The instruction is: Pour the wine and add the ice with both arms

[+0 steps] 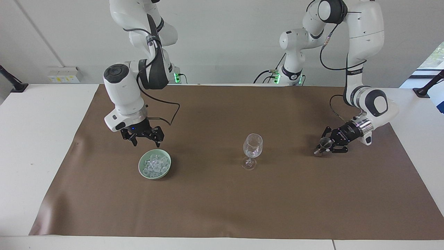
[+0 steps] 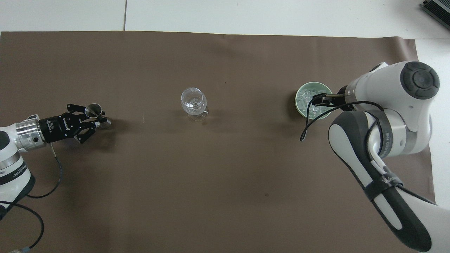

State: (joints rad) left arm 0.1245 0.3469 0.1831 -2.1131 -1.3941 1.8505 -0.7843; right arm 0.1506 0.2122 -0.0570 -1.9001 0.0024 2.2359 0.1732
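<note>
A pale green bowl (image 1: 140,166) (image 2: 298,105) holds the ice (image 1: 155,163) (image 2: 305,98), a heap of small clear cubes. My right gripper (image 1: 146,142) (image 2: 320,99) hangs open above the bowl; from overhead its own arm hides most of it. A clear stemmed glass (image 1: 253,147) (image 2: 192,102) stands upright mid-cloth. Toward the left arm's end, my left gripper (image 1: 324,146) (image 2: 98,117) is shut on a small metal measuring cup (image 1: 325,141) (image 2: 94,109), low over the cloth. Wine is out of view.
A brown cloth (image 1: 222,201) (image 2: 225,182) covers most of the white table. Black clamp mounts (image 1: 14,85) stand at both ends of the table. The left arm's black cable (image 2: 52,175) loops over the cloth near its wrist.
</note>
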